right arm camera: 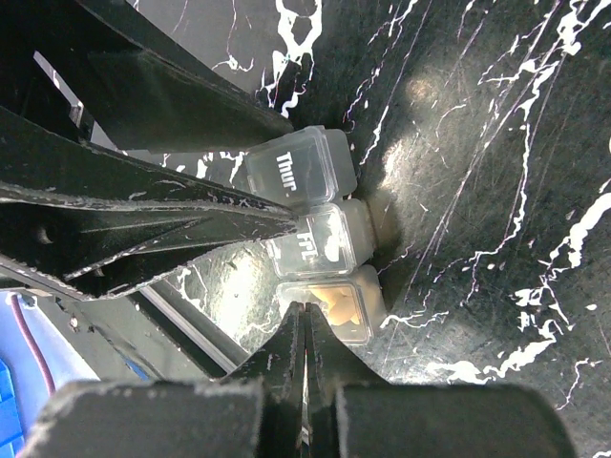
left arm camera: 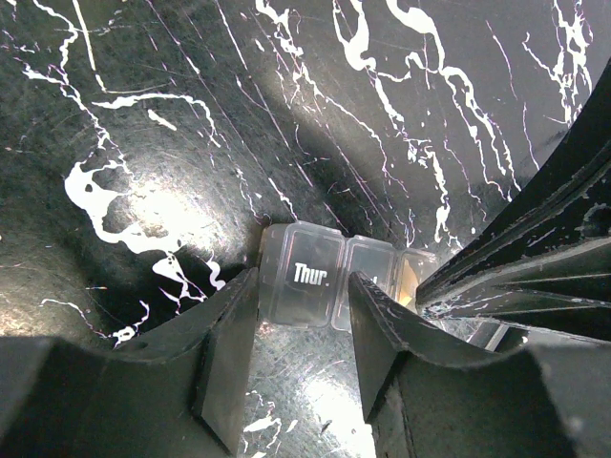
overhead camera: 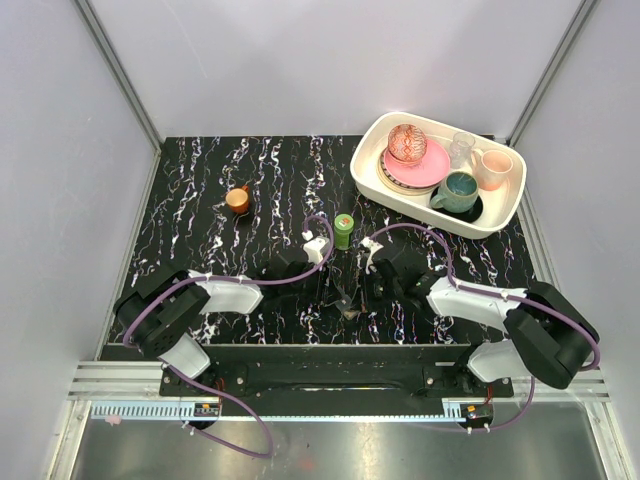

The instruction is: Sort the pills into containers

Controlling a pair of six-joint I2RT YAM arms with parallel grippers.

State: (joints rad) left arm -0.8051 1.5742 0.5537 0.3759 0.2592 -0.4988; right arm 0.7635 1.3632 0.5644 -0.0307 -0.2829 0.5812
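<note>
The pill box point(overhead camera: 348, 304) is a short strip of three clear-lidded compartments on the black marbled table between my two grippers. In the right wrist view its lids read "Thur." point(right arm camera: 298, 167) and "Fri." point(right arm camera: 313, 241). The end compartment point(right arm camera: 346, 307) holds cream-coloured pills, and a pale pill shows under the Fri. lid. My right gripper point(right arm camera: 305, 313) is shut, with its tips at the edge of that end compartment's lid. My left gripper point(left arm camera: 304, 298) is part shut, its jaws on either side of the Thur. compartment point(left arm camera: 307, 277) and gripping it.
A green bottle point(overhead camera: 343, 231) stands just behind the grippers. A small orange cup point(overhead camera: 238, 200) sits at the left rear. A white tray point(overhead camera: 376, 183) with plates, mugs and a glass fills the right rear corner. The table's front rail is close in front of the box.
</note>
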